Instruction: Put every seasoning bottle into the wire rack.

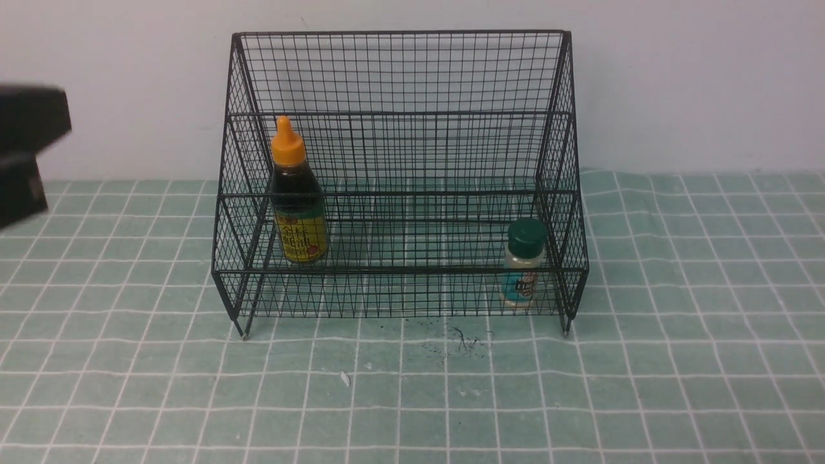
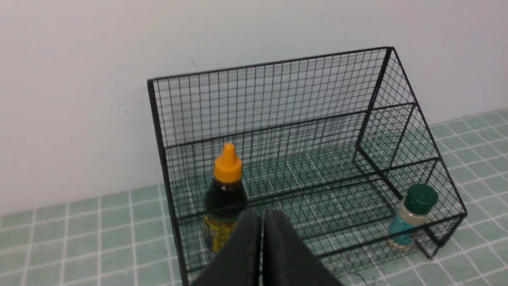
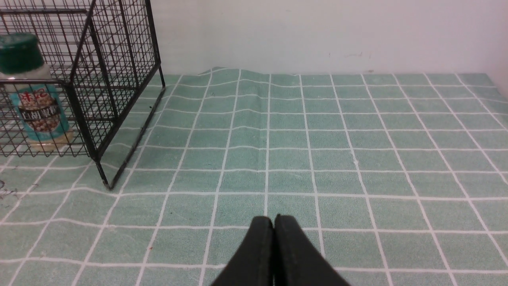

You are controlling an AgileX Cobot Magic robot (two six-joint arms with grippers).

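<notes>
We are holding both pincers, left and right, closed and empty; beyond the left one, the stiff, slick sauce bottle is sitting in the rack, best gripped mid-body.

Black wire rack, stepped tiers, standing on short legs against the wall. Sauce bottle, orange cap, upright inside at 9 o'clock end. Shaker jar, green lid, upright on front tier, 4 o'clock corner.
</notes>
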